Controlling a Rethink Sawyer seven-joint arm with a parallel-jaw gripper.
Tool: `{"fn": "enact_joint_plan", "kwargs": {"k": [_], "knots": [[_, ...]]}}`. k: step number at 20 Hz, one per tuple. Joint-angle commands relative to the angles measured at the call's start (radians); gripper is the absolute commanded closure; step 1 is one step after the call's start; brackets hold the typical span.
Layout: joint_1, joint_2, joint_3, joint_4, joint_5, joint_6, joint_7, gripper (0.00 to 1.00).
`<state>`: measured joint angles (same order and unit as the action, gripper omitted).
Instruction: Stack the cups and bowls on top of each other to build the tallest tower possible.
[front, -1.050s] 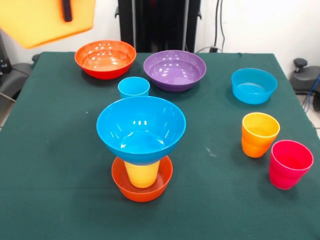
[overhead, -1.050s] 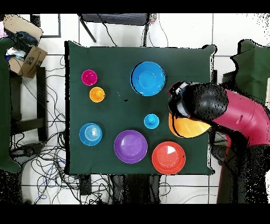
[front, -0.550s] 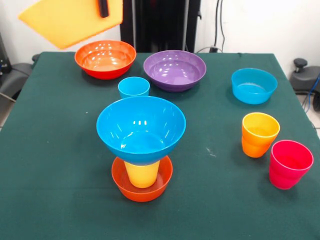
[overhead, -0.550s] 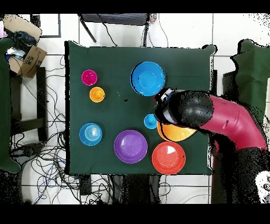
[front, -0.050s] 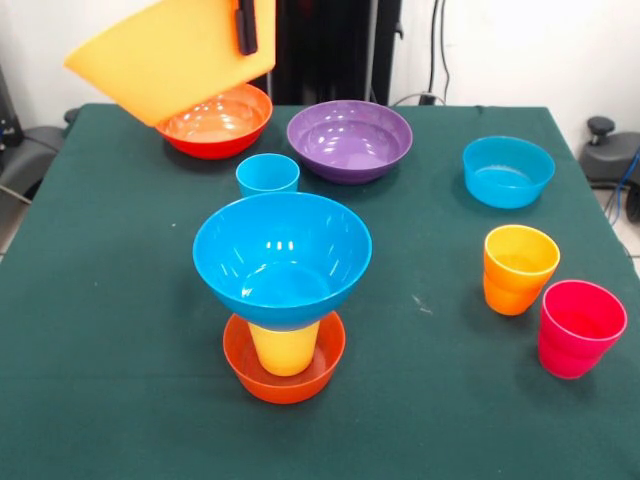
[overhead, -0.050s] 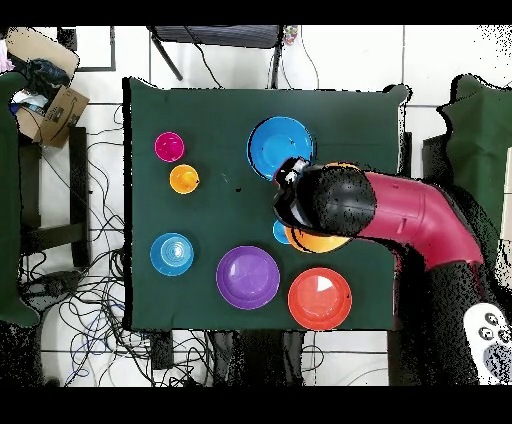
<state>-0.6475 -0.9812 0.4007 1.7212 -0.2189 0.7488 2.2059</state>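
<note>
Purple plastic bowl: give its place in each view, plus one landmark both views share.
Front view: the round purple plastic bowl sits at upper centre, on the table's far side.
Overhead view: it lies at lower centre.
Shared landmark: the round red-orange plastic bowl beside it, left in the front view, right in the overhead.

— Any lettering, labels, brand marks or numbers to report from the table?

— None can be read. The cups and bowls are plain glossy plastic, and the green cloth (front, -0.050s: 120, 300) carries no print.

— Anything off the table?

— A cardboard box (overhead, -0.050s: 45, 90) sits on the floor in the overhead view; no legible marking shows on it.
</note>
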Motion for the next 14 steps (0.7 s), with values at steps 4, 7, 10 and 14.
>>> {"fn": "enact_joint_plan", "kwargs": {"k": [4,7,10,14], "knots": [[0.005,-0.018,0.125,0.028,-0.146,-0.021,-0.273,1.00],[0.008,-0.017,0.139,0.011,-0.174,-0.024,-0.267,1.00],[0.011,-0.013,0.154,-0.009,-0.191,-0.011,-0.271,1.00],[0.020,-0.006,0.166,-0.042,-0.215,0.020,-0.265,1.00]]}}
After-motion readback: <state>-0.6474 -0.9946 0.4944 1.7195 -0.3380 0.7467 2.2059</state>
